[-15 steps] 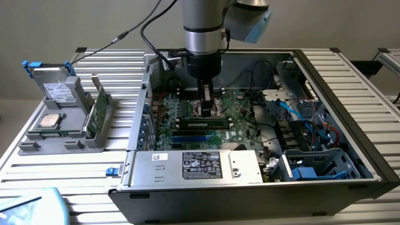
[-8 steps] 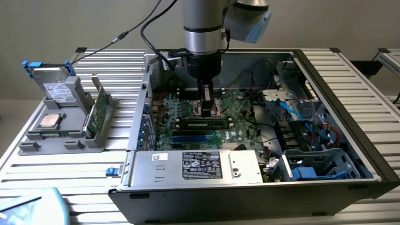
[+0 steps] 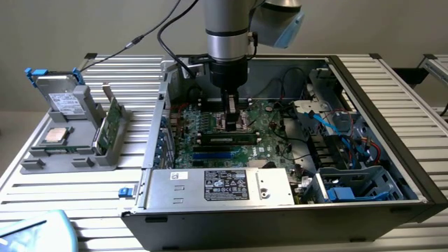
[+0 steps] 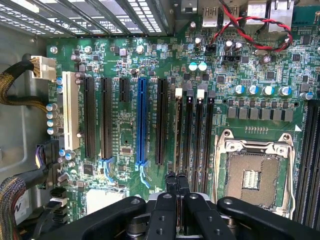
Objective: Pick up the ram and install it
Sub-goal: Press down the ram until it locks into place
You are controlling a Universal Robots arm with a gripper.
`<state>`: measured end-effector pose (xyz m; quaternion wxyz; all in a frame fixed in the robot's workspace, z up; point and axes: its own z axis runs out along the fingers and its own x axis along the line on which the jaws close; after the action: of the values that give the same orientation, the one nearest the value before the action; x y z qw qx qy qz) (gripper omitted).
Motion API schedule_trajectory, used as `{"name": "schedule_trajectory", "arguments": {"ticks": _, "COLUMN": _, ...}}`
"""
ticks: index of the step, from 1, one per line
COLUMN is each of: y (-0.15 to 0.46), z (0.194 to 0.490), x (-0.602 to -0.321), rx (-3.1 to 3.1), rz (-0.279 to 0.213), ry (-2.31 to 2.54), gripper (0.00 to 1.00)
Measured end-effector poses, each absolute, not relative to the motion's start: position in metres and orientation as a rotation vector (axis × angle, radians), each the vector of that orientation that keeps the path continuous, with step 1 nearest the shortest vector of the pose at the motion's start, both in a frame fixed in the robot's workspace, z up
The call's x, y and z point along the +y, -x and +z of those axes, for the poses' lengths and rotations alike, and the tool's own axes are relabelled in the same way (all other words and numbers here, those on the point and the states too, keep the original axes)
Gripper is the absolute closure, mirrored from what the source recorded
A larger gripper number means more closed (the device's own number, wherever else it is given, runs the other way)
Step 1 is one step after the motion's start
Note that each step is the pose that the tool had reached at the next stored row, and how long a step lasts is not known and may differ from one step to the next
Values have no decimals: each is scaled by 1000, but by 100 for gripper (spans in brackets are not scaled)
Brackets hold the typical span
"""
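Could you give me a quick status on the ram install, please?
Fingers shut, low over the board. Ram lying along the memory slots beneath, not gripped. No obstruction seen.

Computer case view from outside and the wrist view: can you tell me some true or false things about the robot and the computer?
1. The computer case is open on top. True.
2. The gripper hangs over the grey stand outside the case. False: it is inside the case, over the green motherboard.
3. The gripper is shut. True.
4. The ram lies on the motherboard, close to the gripper. True.
5. The one coloured long slot in the wrist view is red. False: it is blue.
6. A chip fills the metal-framed socket. False: it looks empty.
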<state>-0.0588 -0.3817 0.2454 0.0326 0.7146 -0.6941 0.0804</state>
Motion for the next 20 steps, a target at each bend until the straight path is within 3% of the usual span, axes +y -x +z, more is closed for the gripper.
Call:
{"name": "schedule_trajectory", "arguments": {"ticks": 9, "y": 37, "z": 245, "x": -392, "rx": -2136, "rz": 231, "ry": -2200, "gripper": 89}}
{"name": "schedule_trajectory", "arguments": {"ticks": 20, "y": 24, "z": 240, "x": -394, "rx": -2152, "rz": 146, "ry": -2217, "gripper": 89}}
